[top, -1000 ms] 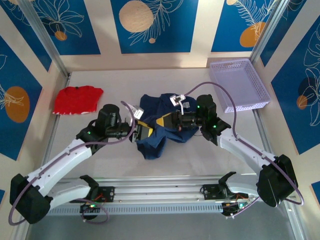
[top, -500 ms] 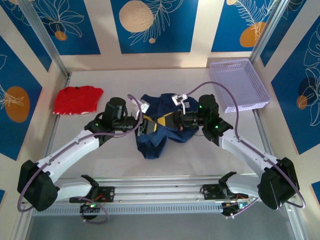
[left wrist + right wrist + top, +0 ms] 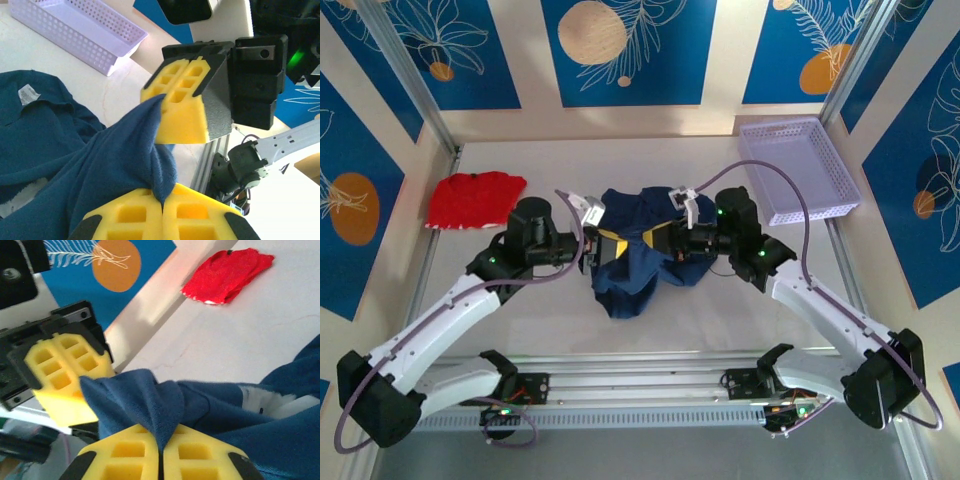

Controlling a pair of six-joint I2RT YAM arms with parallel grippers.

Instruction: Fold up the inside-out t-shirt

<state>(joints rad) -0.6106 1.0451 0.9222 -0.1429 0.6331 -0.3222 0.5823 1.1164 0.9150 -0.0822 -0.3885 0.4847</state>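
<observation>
Navy t-shirt [image 3: 630, 270], white tag [image 3: 28, 93] unreadable, is pinched by left claw [image 3: 162, 200] and right claw [image 3: 160, 440].

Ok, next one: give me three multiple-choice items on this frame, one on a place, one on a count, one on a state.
1. Where on the table is the red garment?
A) far left
B) centre, between the arms
C) near right edge
2. How many garments are on the table?
A) one
B) two
C) three
3. The left gripper is:
A) open, empty
B) shut on the red garment
C) shut on the navy t-shirt

Answers:
1 A, it lies by the far-left wall, apart from both arms.
2 B, the red one and the navy one.
3 C, the left wrist view has its yellow pads closed on a navy fold.
</observation>
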